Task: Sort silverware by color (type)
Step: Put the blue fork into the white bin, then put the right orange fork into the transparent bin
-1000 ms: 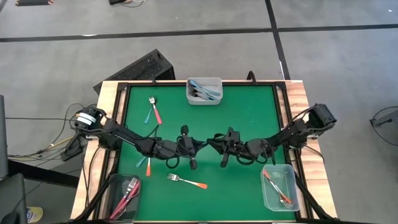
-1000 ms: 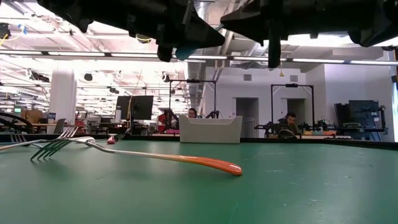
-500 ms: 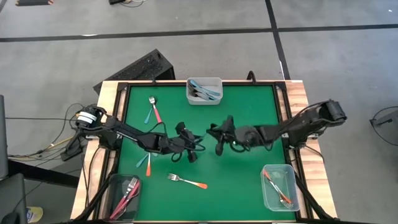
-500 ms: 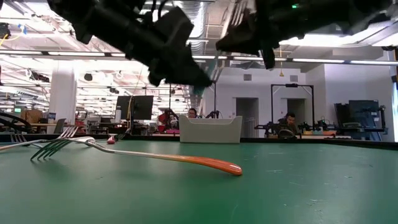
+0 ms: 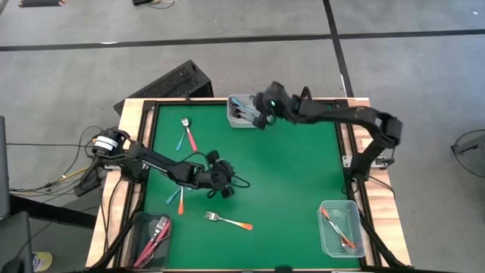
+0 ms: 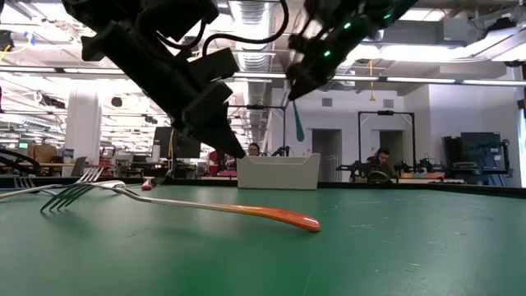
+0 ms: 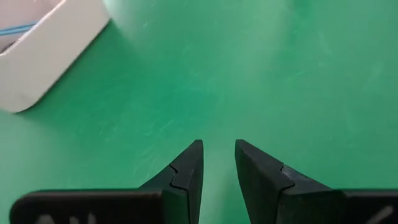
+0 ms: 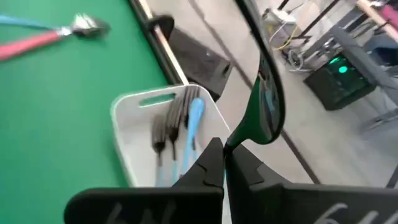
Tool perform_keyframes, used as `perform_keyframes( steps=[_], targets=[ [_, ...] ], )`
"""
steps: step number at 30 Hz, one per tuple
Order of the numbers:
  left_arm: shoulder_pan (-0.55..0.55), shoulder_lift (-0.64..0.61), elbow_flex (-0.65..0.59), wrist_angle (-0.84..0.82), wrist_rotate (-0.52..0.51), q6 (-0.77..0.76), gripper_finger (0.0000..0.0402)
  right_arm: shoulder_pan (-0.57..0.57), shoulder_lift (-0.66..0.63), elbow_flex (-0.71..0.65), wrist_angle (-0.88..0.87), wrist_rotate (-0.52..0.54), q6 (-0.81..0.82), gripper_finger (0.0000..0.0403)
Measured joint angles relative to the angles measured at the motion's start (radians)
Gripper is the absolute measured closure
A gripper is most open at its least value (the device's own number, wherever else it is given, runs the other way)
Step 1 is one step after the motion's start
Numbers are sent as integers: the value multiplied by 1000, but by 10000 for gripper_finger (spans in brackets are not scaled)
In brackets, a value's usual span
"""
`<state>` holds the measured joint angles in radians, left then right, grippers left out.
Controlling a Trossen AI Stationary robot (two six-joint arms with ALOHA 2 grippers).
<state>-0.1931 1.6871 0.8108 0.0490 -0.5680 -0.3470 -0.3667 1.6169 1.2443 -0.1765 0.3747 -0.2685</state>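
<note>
My right gripper [image 5: 262,118] hangs over the far white container [image 5: 236,120], shut on a blue-handled spoon [image 6: 297,123]. That container holds blue forks [image 8: 194,118]. My left gripper [image 7: 217,146] slants down over the green mat left of centre [image 5: 225,188], open with nothing between its fingers. An orange fork [image 5: 228,221] lies flat near the front. A pink and a blue fork [image 5: 186,133] lie at the far left. A blue and an orange one [image 5: 176,199] lie beside the left arm. My right gripper pinches a thin part of the spoon [image 8: 231,142] between its two shut fingers. A wider dark part [image 8: 267,106] sticks out past the fingertips. In the low view the teal handle [image 6: 297,125] hangs below the fingers, clear of the table.
A clear container [image 5: 142,250] with pink forks stands at the near left corner. Another [image 5: 350,241] with orange forks stands at the near right. The green mat's middle and right side [image 5: 303,174] lie bare. A dark raised frame [image 5: 345,144] edges the mat.
My right gripper has swung from the table's middle toward the far edge, carrying the blue spoon over the far container while its wrist rolled. My left gripper, which stood close to it, has tipped downward and sunk a good way.
</note>
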Motion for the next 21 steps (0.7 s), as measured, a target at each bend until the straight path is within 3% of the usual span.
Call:
perform_keyframes(
  steps=[9, 21],
  targets=[
    [3, 0, 0, -93, -44, -14, 320, -154, 217, 175, -234, -142, -27, 377],
    [16, -1, 0, -134, -47, -76, 320, -159, 255, 191, -273, -145, 48, 224]
  ],
)
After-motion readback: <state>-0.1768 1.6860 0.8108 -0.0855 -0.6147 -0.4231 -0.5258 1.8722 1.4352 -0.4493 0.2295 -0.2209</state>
